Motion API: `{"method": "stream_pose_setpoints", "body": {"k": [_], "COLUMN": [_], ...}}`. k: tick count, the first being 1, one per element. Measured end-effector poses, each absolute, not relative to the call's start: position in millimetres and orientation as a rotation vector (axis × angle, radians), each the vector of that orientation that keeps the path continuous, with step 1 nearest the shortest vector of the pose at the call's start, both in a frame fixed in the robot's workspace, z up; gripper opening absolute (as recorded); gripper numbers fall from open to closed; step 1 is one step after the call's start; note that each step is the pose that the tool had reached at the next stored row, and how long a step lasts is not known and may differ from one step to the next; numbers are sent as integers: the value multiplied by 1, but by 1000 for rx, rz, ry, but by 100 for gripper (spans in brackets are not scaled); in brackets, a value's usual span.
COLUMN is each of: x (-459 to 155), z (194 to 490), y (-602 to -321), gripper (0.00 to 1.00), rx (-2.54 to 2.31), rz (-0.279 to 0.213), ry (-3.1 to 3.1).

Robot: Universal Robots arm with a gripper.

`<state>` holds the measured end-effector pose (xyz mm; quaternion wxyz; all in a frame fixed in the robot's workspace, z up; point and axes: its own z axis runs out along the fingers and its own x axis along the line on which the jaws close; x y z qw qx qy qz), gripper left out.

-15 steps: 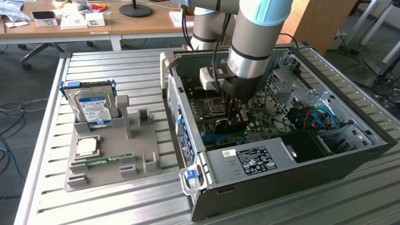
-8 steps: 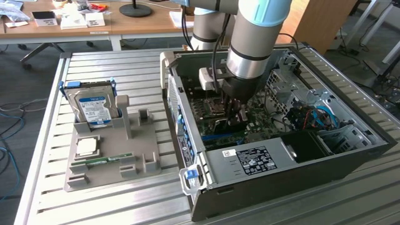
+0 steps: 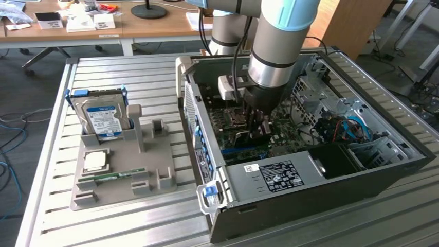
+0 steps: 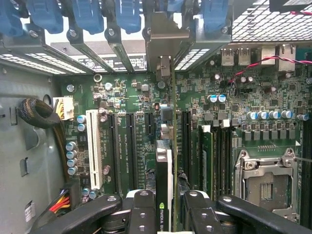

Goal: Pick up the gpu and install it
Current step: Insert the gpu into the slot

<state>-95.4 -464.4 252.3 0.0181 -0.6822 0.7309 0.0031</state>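
The gripper (image 4: 165, 214) is seen partly closed on the gpu (image 4: 166, 161) — card held edge-on, upright, between both fingers (image 4: 142, 214). It is positioned over the motherboard (image 4: 234, 122) slots, inside the computer case (image 3: 357, 177), centre of the exterior frame.

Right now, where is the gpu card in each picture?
Exterior view: the gpu stands on edge under the end effector, inside the open computer case, over the motherboard.
Wrist view: the gpu runs edge-on up the middle, between the end effector's fingers, its metal bracket reaching the slot covers at the case's rear wall.
Shared landmark: the green motherboard beneath the card.
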Motion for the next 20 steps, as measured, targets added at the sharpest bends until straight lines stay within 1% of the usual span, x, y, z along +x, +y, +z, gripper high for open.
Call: {"method": "stream_pose_setpoints", "body": {"k": [20], "x": [-93], "z": [252], "y": [-463], "gripper": [27], "rx": [-2110], "rz": [9], "ry": [2278]}}
